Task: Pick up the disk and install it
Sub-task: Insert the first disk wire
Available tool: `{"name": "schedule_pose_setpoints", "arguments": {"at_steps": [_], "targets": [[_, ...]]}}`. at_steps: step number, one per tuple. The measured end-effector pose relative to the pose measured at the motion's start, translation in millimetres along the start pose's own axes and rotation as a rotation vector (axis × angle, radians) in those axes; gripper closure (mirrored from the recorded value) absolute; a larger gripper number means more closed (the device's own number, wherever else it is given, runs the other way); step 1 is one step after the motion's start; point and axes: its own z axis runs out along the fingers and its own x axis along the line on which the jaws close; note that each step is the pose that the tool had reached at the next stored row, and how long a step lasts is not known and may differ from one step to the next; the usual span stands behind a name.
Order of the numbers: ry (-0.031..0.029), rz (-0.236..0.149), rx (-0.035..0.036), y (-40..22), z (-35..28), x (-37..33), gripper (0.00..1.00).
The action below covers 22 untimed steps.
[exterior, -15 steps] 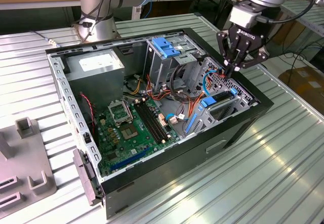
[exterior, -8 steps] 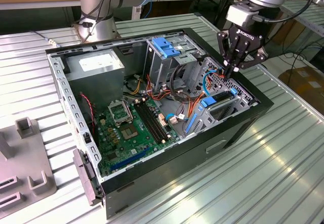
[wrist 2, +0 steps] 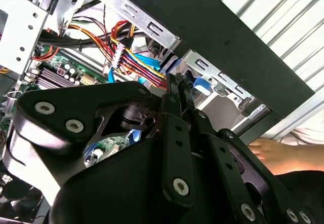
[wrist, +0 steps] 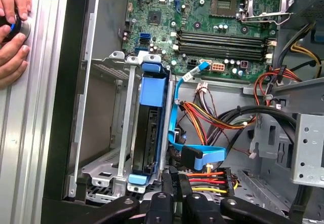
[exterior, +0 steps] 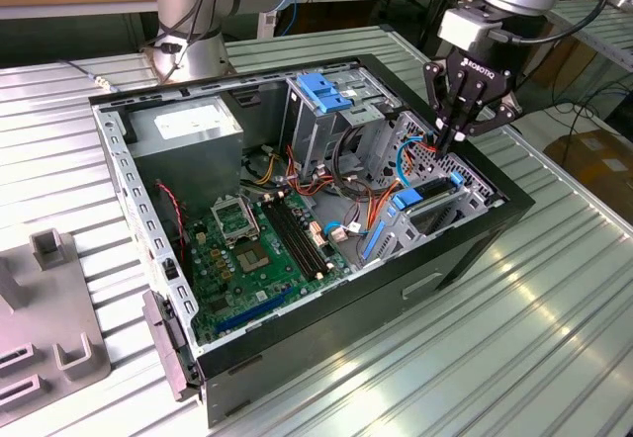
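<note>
The disk (wrist: pixel 148 133) stands on edge inside the small metal drive cage (wrist: pixel 104 127) at the front corner of the open computer case, with blue rails along its sides. In the exterior view the disk (exterior: pixel 427 196) sits in that cage near the case's right wall. My gripper (exterior: pixel 448 144) hangs just above it, beside the red and blue cables, its fingers nearly closed with a cable end held between them. In both wrist views the gripper (wrist: pixel 175 177) (wrist 2: pixel 177 84) is nearly shut, its tips close to the cable bundle next to the cage.
The case holds a green motherboard (exterior: pixel 259 241), a grey power supply (exterior: pixel 188 127) and a tall metal cage with a blue latch (exterior: pixel 321 91). Loose cables (wrist: pixel 212 115) lie beside the drive cage. A person's hands (wrist: pixel 11 29) rest on the table outside the case. A grey fixture (exterior: pixel 49 308) stands at the exterior view's left.
</note>
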Motion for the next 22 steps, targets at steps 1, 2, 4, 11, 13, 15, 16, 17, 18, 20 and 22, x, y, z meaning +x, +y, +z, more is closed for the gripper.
{"name": "schedule_pose_setpoints", "arguments": {"at_steps": [1, 2, 4, 11, 13, 15, 16, 17, 18, 20, 22], "targets": [[0.0000, 0.000, 0.0000, 0.1, 0.0, 0.1, 0.84], [0.0000, 0.000, 0.0000, 0.1, 0.0, 0.1, 0.84], [0.0000, 0.000, 0.0000, 0.1, 0.0, 0.1, 0.84], [-0.0005, 0.022, -0.0023, 1.0, 0.0, 0.0, 0.84], [-0.0009, 0.033, -0.0034, 1.1, 0.1, 0.4, 0.84], [-0.0010, 0.033, -0.0036, 2.4, 0.2, 1.1, 0.84], [-0.0009, 0.033, -0.0036, 4.6, 0.3, 1.5, 0.84], [-0.0010, 0.034, -0.0036, 6.8, 0.4, 1.7, 0.84], [-0.0009, 0.034, -0.0036, 6.9, 0.4, 1.7, 0.84], [-0.0009, 0.034, -0.0036, 7.2, 0.4, 1.6, 0.84], [-0.0009, 0.034, -0.0036, 7.5, 0.4, 1.6, 0.84]]}}
